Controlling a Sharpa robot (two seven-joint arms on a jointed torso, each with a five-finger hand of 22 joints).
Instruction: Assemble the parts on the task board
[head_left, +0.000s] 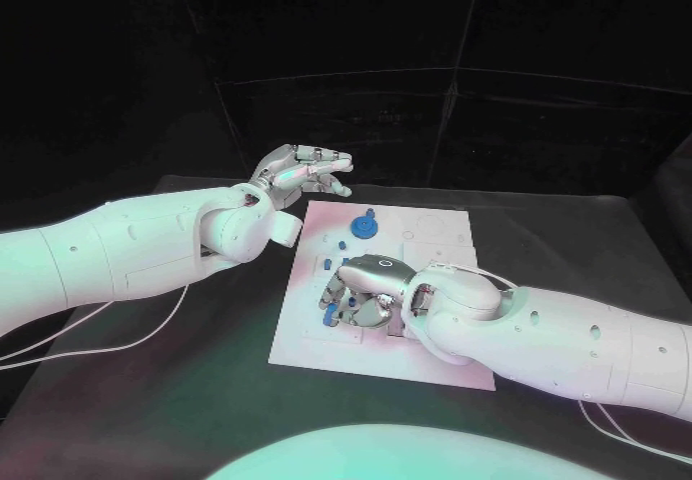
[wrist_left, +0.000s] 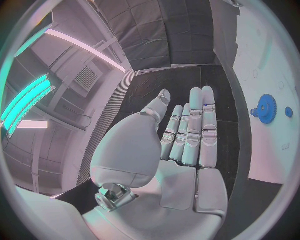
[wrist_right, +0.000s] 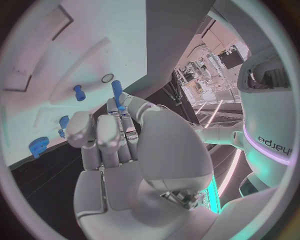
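A: Black table (head_left: 173, 400), white task board (head_left: 440, 228) at centre. Right hand (head_left: 368, 290)?

B: Low over the board's near half, fingers curled about a blue peg (wrist_right: 117, 93), seemingly to seat it.

A: Left hand (head_left: 300, 170)?

B: Flat, fingers together, holding nothing, parked off the far corner, likely to keep clear.

A: Nearby items?

B: Blue gear (head_left: 366, 227) on the far half; small blue parts (wrist_right: 64, 121) beside the working fingers, crowding them.
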